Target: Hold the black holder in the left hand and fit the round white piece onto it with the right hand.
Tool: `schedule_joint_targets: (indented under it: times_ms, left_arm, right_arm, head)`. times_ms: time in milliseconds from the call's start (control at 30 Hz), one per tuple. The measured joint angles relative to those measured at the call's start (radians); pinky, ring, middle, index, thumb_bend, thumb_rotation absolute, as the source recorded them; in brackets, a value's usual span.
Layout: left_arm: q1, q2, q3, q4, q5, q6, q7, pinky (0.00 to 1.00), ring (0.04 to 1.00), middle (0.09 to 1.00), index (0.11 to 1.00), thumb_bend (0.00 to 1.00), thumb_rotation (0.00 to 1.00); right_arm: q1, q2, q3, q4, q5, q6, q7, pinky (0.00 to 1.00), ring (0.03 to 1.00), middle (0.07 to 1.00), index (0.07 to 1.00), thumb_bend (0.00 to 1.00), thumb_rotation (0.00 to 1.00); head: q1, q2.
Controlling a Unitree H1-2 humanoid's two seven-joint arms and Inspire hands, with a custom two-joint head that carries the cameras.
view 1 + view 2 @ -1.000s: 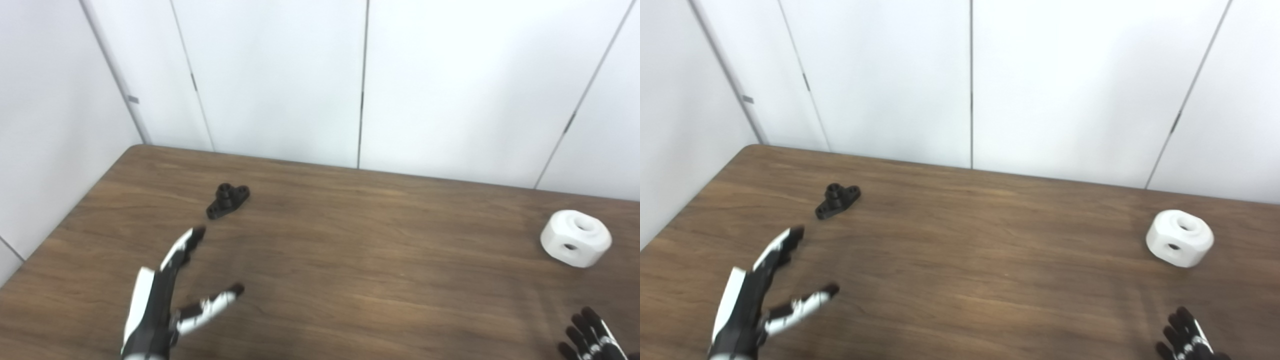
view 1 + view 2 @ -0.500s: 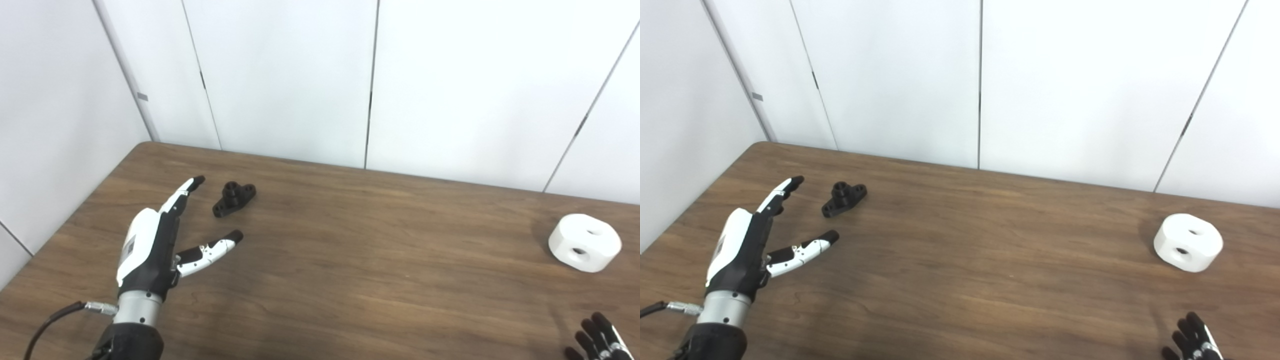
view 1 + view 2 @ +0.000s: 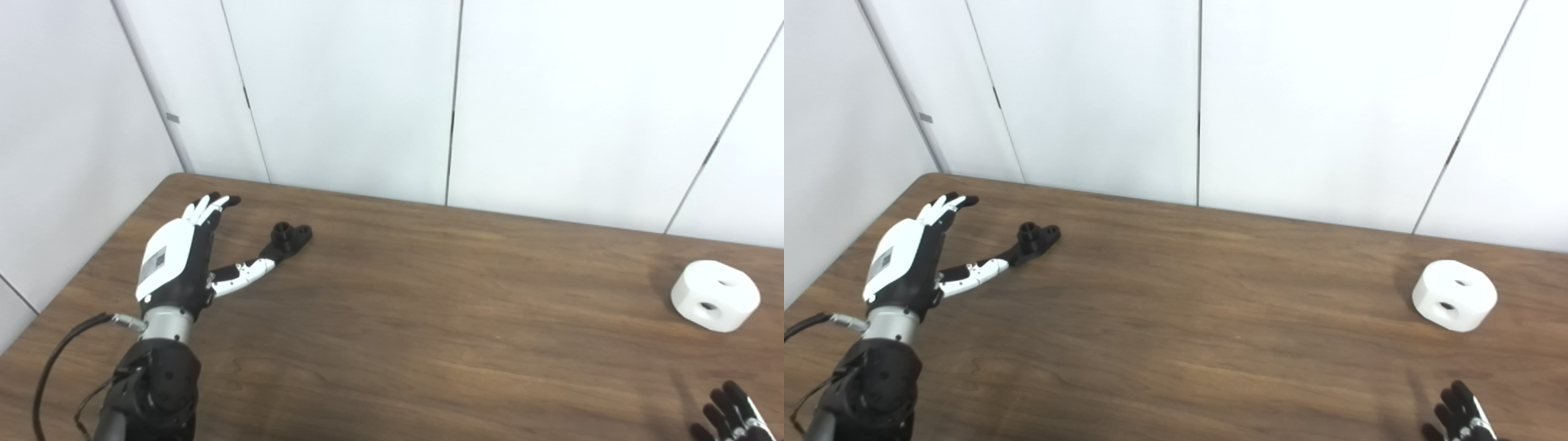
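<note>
A small black holder (image 3: 289,236) lies on the brown table (image 3: 429,318) toward the far left. My left hand (image 3: 184,260) is open just to its left, fingers spread and pointing away from me. Its thumb tip reaches the near end of the holder; whether it touches is unclear. The round white piece (image 3: 715,296), with two holes showing, rests on the table at the far right. Only the fingertips of my right hand (image 3: 729,416) show, at the bottom right corner, spread apart and well short of the white piece.
White wall panels (image 3: 453,98) stand right behind the table's far edge. The table's left edge runs close beside my left hand. A dark cable (image 3: 55,361) loops off my left wrist.
My left hand has moved forward and left alongside the holder, its thumb now reaching the holder's near end. The holder and white piece lie where they were. The right hand has barely moved.
</note>
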Motion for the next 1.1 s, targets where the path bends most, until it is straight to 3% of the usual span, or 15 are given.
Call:
schedule_joint_targets:
  times_ms: [500, 1100]
  left_arm:
    - [-0.095, 0.013, -0.068, 0.244, 0.036, -0.002, 0.065, 1.0, 0.999, 0.958, 0.851, 0.83, 0.48]
    - [-0.195, 0.029, -0.082, 0.49, 0.03, 0.001, 0.108, 0.99, 0.991, 0.957, 0.834, 0.82, 0.46]
  right_arm:
    - [0.001, 0.0, 0.0, -0.001, -0.001, -0.001, -0.002, 1.0, 1.0, 1.0, 1.0, 0.57, 1.0]
    - [0.003, 0.0, 0.0, -0.002, -0.003, -0.002, -0.003, 1.0, 1.0, 1.0, 1.0, 0.57, 1.0]
  head:
    - [-0.008, 0.008]
    - [-0.023, 0.015]
